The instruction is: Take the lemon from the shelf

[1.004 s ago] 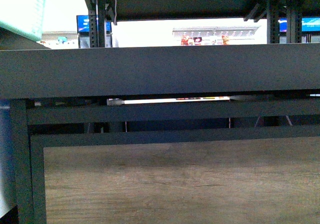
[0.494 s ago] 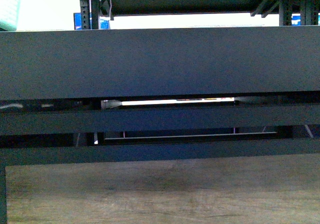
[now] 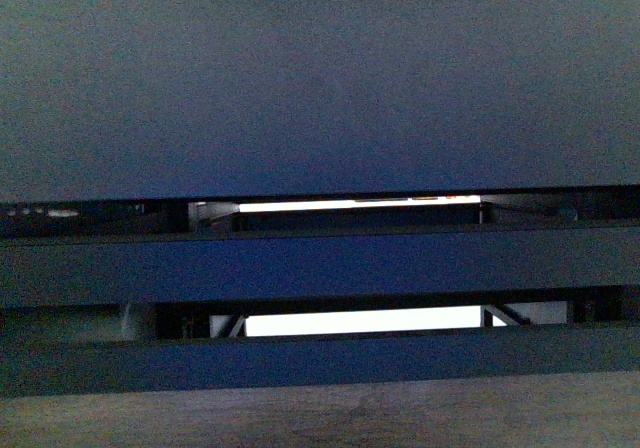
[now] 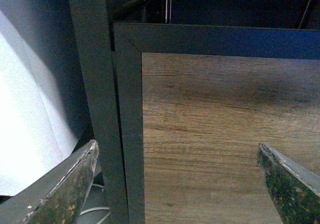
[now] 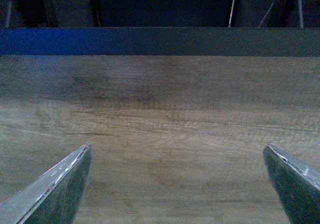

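Black shelf (image 3: 320, 78), thick edge, wood-grain panel (image 5: 165, 134)

The view closes in: the thick front edge of the shelf (image 3: 320, 78) swells to fill the whole upper half, the green basket and bright background above slip out of sight, the wood-grain panel (image 3: 320, 420) shrinks to a sliver, and a second bright gap (image 3: 360, 320) opens below the crossbar (image 3: 320, 263).

**Both grippers spread wide**

The left gripper (image 4: 177, 145) has its jaws far apart, only the tips in sight, and their inner faces are scuffed and speckled. The right gripper (image 5: 177, 146) is spread as widely, its jaws grey and cleaner.
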